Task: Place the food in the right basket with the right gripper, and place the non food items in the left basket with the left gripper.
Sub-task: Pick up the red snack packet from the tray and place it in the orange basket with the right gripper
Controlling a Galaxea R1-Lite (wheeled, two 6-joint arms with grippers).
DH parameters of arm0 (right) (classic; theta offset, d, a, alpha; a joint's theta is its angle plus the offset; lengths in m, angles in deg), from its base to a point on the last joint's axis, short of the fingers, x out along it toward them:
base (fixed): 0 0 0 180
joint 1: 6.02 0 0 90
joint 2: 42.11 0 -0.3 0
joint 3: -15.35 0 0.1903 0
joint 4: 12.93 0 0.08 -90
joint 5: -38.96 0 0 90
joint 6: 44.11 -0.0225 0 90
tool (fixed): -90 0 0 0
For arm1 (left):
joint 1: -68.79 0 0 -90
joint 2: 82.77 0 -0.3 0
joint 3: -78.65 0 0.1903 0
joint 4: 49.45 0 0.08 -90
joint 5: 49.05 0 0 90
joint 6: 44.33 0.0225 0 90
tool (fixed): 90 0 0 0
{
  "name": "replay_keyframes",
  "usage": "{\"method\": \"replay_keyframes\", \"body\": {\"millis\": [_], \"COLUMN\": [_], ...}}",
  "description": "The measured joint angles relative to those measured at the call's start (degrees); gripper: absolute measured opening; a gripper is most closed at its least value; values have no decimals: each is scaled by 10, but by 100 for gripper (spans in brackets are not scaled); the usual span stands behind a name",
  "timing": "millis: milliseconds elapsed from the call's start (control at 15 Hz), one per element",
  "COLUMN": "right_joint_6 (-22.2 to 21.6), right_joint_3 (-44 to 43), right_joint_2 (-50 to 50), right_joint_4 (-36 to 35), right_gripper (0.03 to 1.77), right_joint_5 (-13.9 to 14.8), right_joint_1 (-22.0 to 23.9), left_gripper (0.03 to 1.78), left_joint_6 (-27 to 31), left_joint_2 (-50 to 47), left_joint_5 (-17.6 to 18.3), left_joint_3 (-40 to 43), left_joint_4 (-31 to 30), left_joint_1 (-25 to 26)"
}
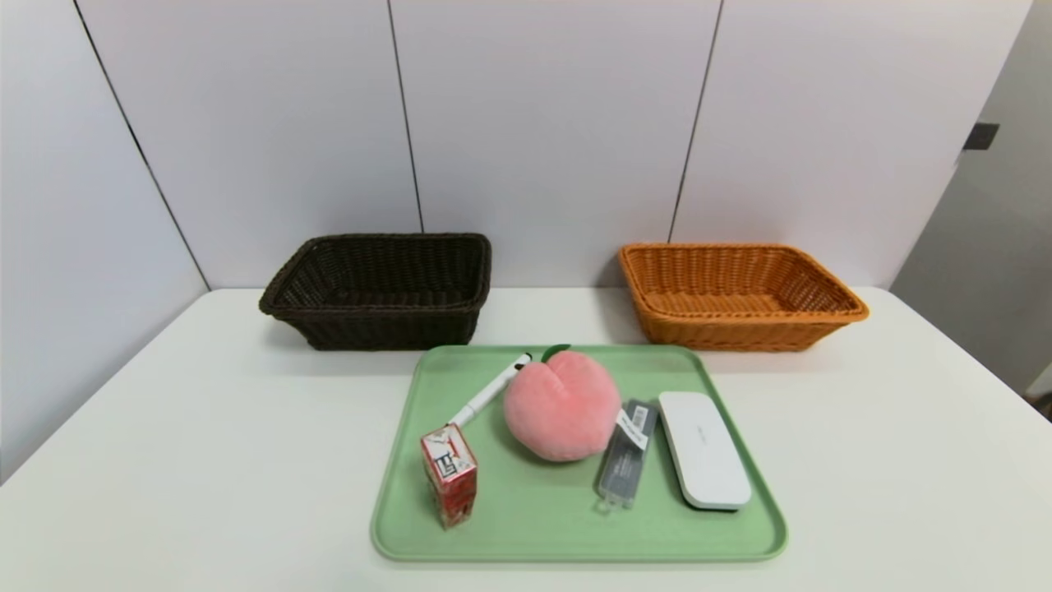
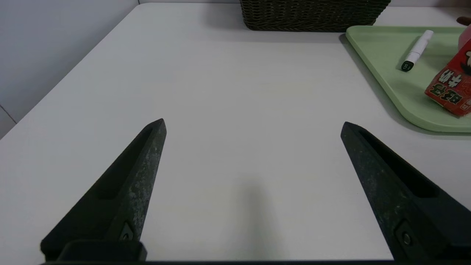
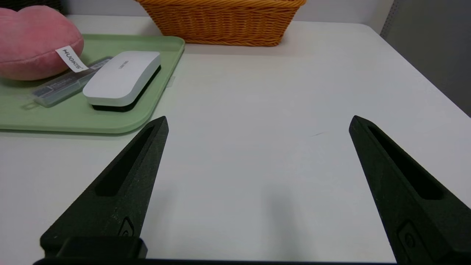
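Jaws spread wide and holding nothing, the left gripper point(image 2: 253, 120) and right gripper point(image 3: 260, 116) wait over bare white table point(image 1: 205, 477), either side of a green tray point(image 1: 526, 538). Sorting seems not begun: on the tray sit a pink plush peach point(image 1: 563, 407), red drink carton point(image 1: 452, 481), white marker point(image 1: 491, 390), grey case point(image 1: 626, 460) and white oblong case point(image 1: 703, 448). Behind, the dark brown basket point(image 1: 386, 329), left, and orange basket point(image 1: 744, 335), right, show nothing inside; all five items remain to be sorted.
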Motion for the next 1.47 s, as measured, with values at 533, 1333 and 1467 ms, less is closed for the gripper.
{"method": "replay_keyframes", "body": {"millis": [533,1333,1467], "right_joint_6": [3,0,0], "right_joint_3": [0,-160,-202], "right_joint_2": [0,65,123], "right_joint_4": [0,107,114], "right_gripper": [170,170,170], "right_joint_5": [-1,-5,-5], "right_joint_1": [0,-2,-4], "left_gripper": [169,169,169], "left_joint_6": [7,8,5], "left_joint_2": [0,27,72], "left_joint_5": [0,3,2], "left_joint_3": [0,-183,-238], "left_joint_4": [-1,228,271], "left_joint_1": [0,0,0]}}
